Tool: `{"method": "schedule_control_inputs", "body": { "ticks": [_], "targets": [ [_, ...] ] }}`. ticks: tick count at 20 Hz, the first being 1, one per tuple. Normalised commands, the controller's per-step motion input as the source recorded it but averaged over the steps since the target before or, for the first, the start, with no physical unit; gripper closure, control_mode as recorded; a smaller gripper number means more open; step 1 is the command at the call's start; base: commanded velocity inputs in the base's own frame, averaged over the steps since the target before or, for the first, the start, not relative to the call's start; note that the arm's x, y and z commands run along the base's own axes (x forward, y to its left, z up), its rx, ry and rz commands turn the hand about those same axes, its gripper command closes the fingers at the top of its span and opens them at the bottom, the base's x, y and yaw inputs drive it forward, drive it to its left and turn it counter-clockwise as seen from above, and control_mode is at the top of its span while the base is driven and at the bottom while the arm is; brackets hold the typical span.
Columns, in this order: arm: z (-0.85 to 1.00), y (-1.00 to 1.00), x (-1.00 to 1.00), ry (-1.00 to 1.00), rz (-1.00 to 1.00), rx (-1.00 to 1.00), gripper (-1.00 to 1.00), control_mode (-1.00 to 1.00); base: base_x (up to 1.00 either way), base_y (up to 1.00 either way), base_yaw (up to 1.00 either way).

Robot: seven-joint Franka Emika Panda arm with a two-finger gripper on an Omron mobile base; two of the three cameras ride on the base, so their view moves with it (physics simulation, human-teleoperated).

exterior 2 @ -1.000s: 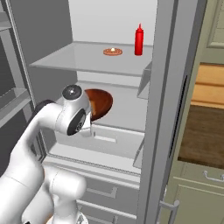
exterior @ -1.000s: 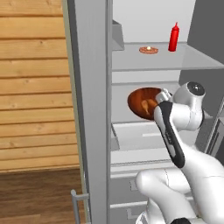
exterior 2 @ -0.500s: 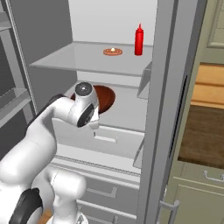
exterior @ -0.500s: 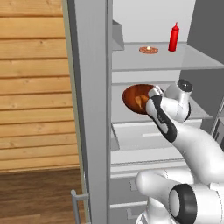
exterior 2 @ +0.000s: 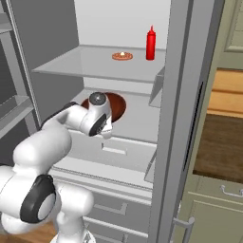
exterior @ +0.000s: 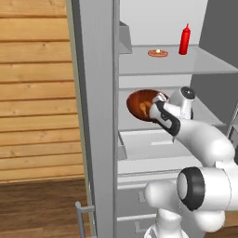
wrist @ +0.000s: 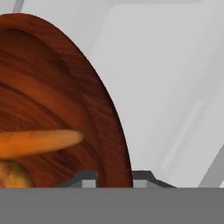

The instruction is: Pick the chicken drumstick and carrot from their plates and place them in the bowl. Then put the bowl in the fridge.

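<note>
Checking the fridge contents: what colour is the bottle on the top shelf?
Red; the bottle shows best in the right base view.

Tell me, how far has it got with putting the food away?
Nearly finished. The carrot already lies in the bowl, with a browner piece, likely the drumstick, beside it. The fridge stands open. Right now the pincer is shut on the bowl's rim, holding it inside on the middle shelf. Left: let go and pull the arm out.

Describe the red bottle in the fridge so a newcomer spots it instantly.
Look into the open tall grey fridge and find its upper clear shelf. Toward the back stands a slim glossy red squeeze bottle, upright with a pointed nozzle. Its neighbour on that shelf is a small flat round brown disc, so the bottle is the one tall red thing.
</note>
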Motion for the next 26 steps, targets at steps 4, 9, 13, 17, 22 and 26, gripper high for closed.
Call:
{"method": "schedule_control_inputs", "body": {
  "ticks": [4, 9, 13, 17, 22, 26],
  "targets": [
    [-0.36, 0.00, 0.47, 0.00, 0.01, -0.01, 1.00, -1.00, 0.00, 0.00, 0.00],
    [-0.12, 0.00, 0.40, 0.00, 0.02, 0.00, 1.00, -1.00, 0.00, 0.00, 0.00],
    [0.00, 0.00, 0.02, -0.01, 0.03, -0.01, -1.00, -1.00, 0.00, 0.00, 0.00],
    [0.06, 0.00, -0.08, -0.13, 0.04, 0.00, -1.00, -1.00, 0.00, 0.00, 0.00],
    [0.40, 0.00, -0.32, -0.19, 0.04, 0.00, -1.00, -1.00, 0.00, 0.00, 0.00],
    [0.80, 0.06, -0.67, -0.05, 0.02, -0.07, -1.00, -1.00, 0.00, 0.00, 0.00]
  ]
}}
